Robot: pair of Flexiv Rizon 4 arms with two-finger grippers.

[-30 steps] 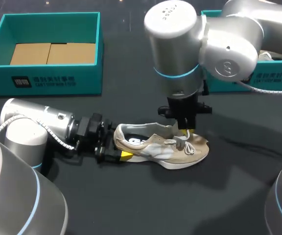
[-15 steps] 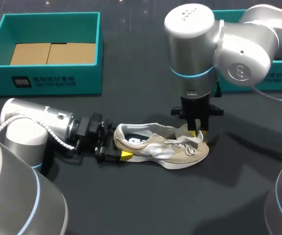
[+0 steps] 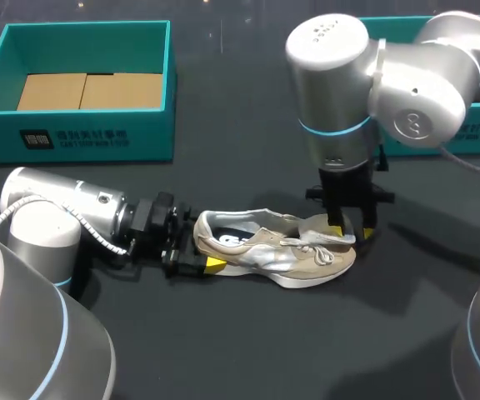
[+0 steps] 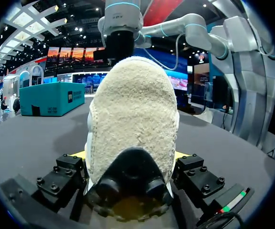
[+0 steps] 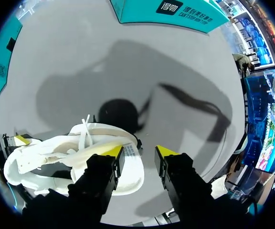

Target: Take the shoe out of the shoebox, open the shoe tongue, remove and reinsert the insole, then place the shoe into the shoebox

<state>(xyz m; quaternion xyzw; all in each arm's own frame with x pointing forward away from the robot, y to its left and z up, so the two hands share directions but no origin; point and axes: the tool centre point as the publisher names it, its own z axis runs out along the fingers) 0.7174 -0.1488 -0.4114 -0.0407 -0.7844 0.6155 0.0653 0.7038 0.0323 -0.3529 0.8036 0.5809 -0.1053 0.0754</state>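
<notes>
Head view had the beige suede-and-mesh sneaker (image 3: 277,250) sitting on the dark desk (image 3: 248,350), heel pinched between the left fingers (image 3: 214,264), right fingers (image 5: 166,151) spread apart over the toe. Looked light with a floppy upper, so the stiff heel seemed the best hold.

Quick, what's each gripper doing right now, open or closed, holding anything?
Left gripper: closed on the heel of the shoe.
Right gripper: jaws open, holding nothing.

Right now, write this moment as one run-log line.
shoe: on table | left gripper: shut on heel | right gripper: open, at toe
</notes>
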